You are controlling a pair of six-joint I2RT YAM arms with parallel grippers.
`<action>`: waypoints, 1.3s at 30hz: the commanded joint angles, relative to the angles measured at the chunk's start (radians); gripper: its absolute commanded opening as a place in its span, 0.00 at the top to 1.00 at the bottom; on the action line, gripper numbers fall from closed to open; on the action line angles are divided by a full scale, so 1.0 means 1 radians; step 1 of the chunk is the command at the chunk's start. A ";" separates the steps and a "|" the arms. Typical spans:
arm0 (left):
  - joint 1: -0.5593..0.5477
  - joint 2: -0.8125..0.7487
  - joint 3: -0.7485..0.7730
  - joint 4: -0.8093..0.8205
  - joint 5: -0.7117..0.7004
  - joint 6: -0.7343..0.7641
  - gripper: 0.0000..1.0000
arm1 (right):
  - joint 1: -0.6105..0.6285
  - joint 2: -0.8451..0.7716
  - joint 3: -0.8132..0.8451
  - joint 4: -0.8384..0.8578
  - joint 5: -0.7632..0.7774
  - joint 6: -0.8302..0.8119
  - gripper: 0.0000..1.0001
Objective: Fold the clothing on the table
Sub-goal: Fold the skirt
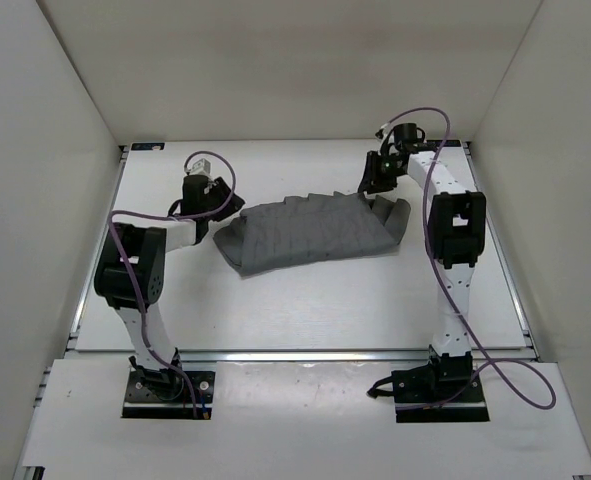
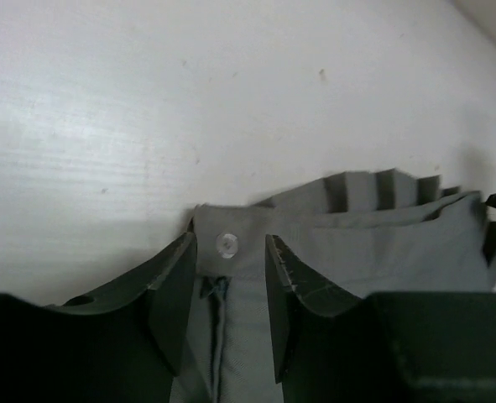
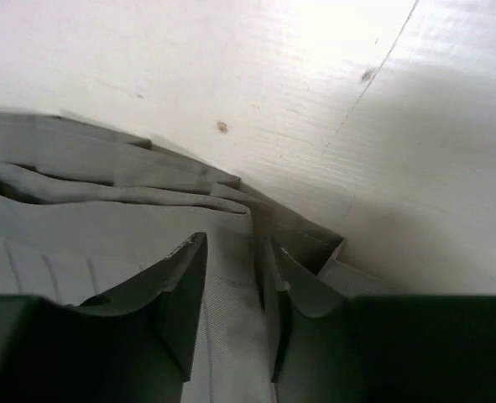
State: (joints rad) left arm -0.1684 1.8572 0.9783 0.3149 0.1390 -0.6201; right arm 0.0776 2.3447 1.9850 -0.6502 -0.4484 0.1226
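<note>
Clothing (image 1: 310,232), grey and pleated, runs between the parted fingers of both tools. The left tool (image 2: 229,290) stands open over the waistband's snap button (image 2: 227,244), and the right tool (image 3: 231,290) is open over a layered edge. It lies bunched at the upper middle of the white desk (image 1: 305,310).

The dark grey pleated fabric skirt (image 1: 310,232) lies on the flat white table (image 1: 305,310). Nearer than the skirt, bare tabletop is open for passage. The left gripper (image 1: 231,205) blocks the skirt's left end and the right gripper (image 1: 378,190) its far right corner. Beyond the skirt, a bare strip reaches the white back wall (image 1: 295,70).
</note>
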 commanded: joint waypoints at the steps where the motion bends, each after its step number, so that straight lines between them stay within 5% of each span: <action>1: 0.023 -0.050 0.095 0.064 0.103 0.032 0.50 | -0.013 -0.062 0.126 -0.064 0.031 -0.035 0.67; 7: 0.026 -0.162 0.094 -0.092 0.133 0.066 0.51 | -0.050 -0.286 -0.056 -0.083 0.094 -0.020 0.55; 17: 0.009 -0.437 -0.266 -0.145 0.016 0.052 0.58 | -0.199 -0.564 -0.672 0.210 0.024 0.103 0.56; 39: 0.024 -0.395 -0.374 -0.120 -0.004 0.071 0.65 | -0.187 -0.288 -0.594 0.247 0.030 0.138 0.55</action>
State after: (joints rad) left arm -0.1535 1.4715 0.6136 0.1734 0.1455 -0.5644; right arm -0.1272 2.0106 1.3567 -0.4080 -0.4305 0.2661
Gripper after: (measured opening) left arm 0.351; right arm 0.455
